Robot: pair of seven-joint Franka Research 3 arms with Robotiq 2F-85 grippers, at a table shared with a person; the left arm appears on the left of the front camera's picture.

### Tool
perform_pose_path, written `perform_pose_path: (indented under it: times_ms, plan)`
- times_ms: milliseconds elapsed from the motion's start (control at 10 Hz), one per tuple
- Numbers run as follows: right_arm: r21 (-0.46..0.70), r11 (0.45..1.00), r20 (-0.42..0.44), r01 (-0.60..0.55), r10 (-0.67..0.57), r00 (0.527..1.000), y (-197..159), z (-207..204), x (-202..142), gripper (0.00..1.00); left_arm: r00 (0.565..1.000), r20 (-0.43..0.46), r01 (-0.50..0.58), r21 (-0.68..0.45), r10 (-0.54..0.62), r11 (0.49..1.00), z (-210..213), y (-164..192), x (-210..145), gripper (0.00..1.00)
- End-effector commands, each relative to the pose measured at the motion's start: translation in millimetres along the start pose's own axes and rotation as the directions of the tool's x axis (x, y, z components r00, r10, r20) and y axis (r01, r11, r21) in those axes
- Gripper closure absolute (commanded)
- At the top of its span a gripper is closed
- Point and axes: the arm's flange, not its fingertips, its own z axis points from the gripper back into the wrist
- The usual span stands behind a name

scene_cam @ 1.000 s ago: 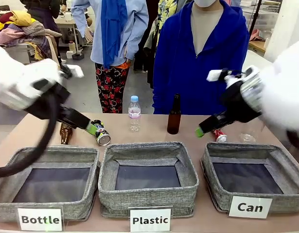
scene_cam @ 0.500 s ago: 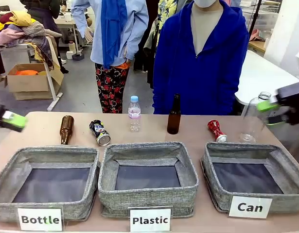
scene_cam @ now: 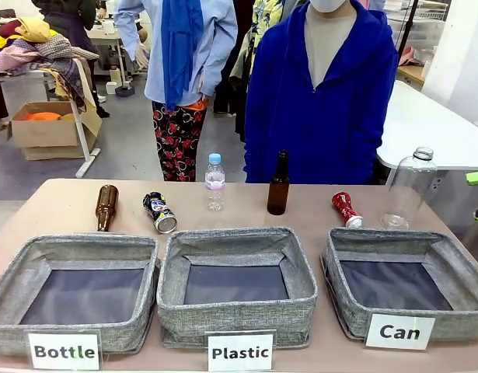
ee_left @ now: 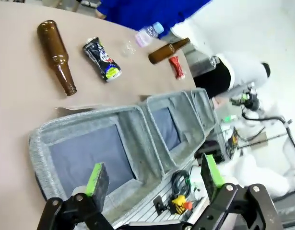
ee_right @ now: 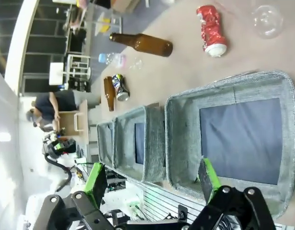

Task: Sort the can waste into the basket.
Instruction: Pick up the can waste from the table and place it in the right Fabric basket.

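Now the red can (scene_cam: 347,210) lies on the table (scene_cam: 60,203) just behind the basket (scene_cam: 456,325) labelled "Can", silver end toward it, on the side of the right fingers (ee_right: 208,179), which stand apart. The black can (scene_cam: 160,213) lies nearer the left fingers (ee_left: 96,178), likewise apart.

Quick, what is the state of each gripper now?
Left gripper: open, holding nothing.
Right gripper: open, holding nothing.
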Motion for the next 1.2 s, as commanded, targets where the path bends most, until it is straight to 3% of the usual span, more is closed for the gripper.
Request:
perform_pose_path:
  times_ms: [0,100,200,700,800,900,1100]
  plan:
    - [-0.01,1.0,0.024,0.0,0.0,1.0,2,-18,-14,0.0,0.997,0.062,-0.054,0.03,0.052,0.998,-29,-10,-50,0.0]
    - [-0.069,0.998,0.068,-0.01,0.015,0.998,3,-21,-13,0.0,0.975,0.134,-0.199,0.176,0.177,0.964,-37,-12,-46,0.0]
    - [-0.006,1.0,0.003,0.02,-0.02,1.0,-1,-6,2,0.0,0.999,0.033,-0.039,0.009,0.039,0.999,1,5,1,0.0]
    - [-0.006,1.0,0.003,0.02,-0.02,1.0,-1,-6,2,0.0,0.998,0.028,-0.064,0.029,0.063,0.998,-2,4,1,0.0]
    - [-0.006,1.0,0.003,0.02,-0.02,1.0,-1,-6,2,0.0,0.999,0.029,-0.047,0.262,0.041,0.964,-16,-13,18,0.0]
    - [-0.006,1.0,0.003,0.02,-0.02,1.0,-1,-6,2,0.0,0.99,-0.134,0.075,0.305,-0.035,0.949,-51,-37,40,0.0]
    - [-0.006,1.0,0.003,0.02,-0.02,1.0,-1,-6,2,0.0,0.938,-0.347,0.174,0.422,-0.018,0.89,-144,-69,76,0.0]
